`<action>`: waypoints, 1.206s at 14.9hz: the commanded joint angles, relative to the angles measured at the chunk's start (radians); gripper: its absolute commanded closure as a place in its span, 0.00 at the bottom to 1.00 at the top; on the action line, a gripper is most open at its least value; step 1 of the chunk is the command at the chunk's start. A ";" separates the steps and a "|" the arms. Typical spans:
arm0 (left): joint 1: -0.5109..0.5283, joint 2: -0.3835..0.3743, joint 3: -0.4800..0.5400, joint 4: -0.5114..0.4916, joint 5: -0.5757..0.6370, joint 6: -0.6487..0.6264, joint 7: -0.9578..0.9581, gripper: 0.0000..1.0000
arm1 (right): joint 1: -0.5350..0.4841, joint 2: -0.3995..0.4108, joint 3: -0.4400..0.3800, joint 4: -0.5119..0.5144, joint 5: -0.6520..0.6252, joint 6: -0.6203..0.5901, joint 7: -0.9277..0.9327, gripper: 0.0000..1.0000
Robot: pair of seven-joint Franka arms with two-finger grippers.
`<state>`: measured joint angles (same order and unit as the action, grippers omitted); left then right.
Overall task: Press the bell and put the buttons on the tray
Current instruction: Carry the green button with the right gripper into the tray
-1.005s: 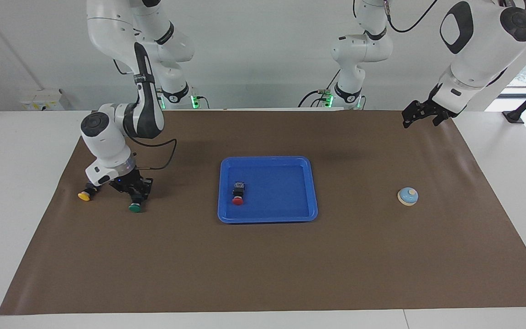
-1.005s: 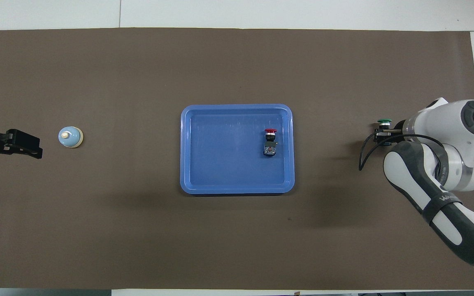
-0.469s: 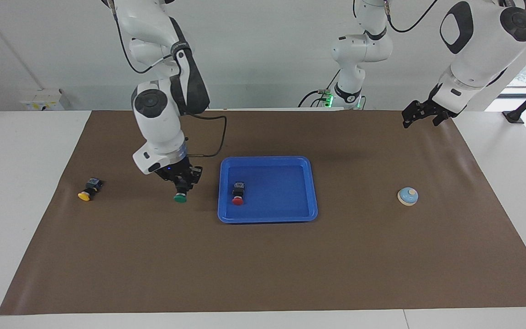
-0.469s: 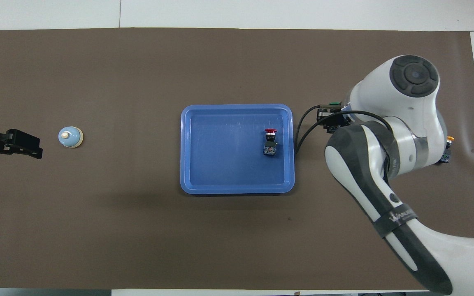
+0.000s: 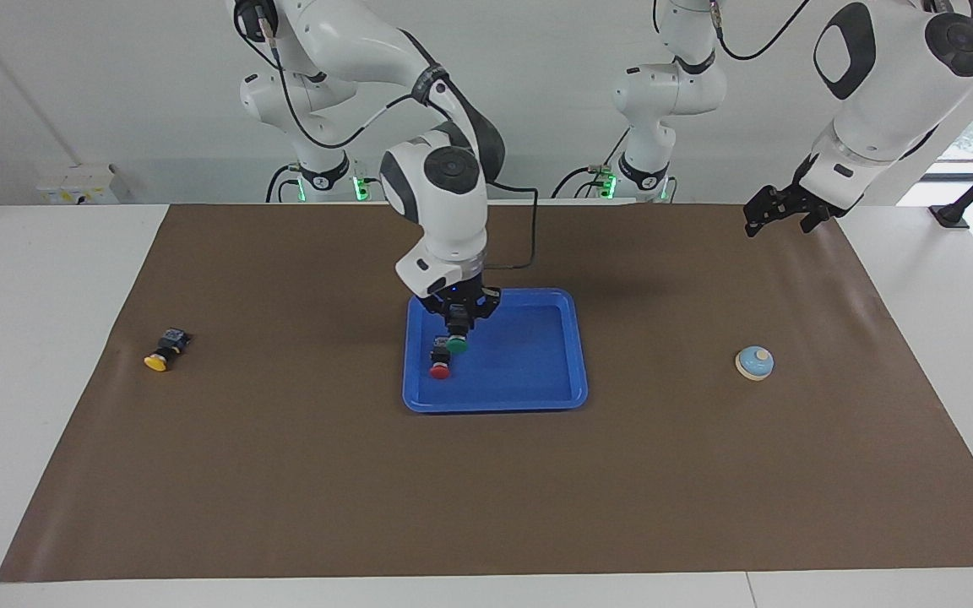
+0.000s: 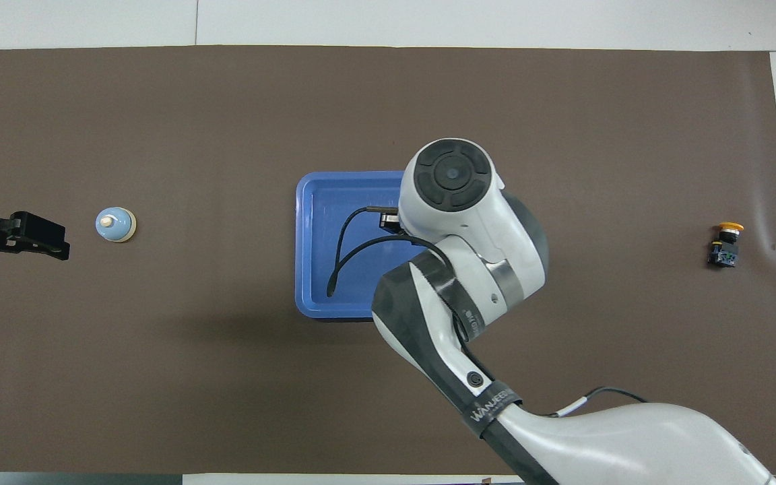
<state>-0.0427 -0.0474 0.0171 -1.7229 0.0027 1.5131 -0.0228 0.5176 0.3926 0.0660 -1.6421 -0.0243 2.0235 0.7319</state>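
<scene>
place: robotics lab | signs: two white arms bolted at a white counter (image 5: 47,355) | brown mat (image 5: 486,490) laid flat across it | bare white wall (image 5: 73,76) | cables and green status lights (image 5: 360,187) at the arm bases

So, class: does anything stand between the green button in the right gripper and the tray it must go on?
Nothing visible does. The right gripper holds the green button over the tray, beside the red button lying there; bare tray floor is beside it.
</scene>
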 commanded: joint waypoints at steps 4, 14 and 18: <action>0.006 -0.011 -0.002 -0.003 -0.009 0.004 -0.006 0.00 | 0.029 0.095 -0.005 -0.025 -0.022 0.144 0.017 1.00; 0.006 -0.011 -0.002 -0.003 -0.009 0.004 -0.006 0.00 | 0.022 0.071 -0.006 -0.101 -0.020 0.192 0.060 0.00; 0.006 -0.011 -0.002 -0.003 -0.009 0.004 -0.006 0.00 | -0.065 0.025 -0.009 -0.039 -0.023 0.055 0.047 0.00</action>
<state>-0.0427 -0.0474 0.0171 -1.7229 0.0027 1.5131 -0.0228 0.5233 0.4691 0.0436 -1.6974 -0.0270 2.1517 0.7707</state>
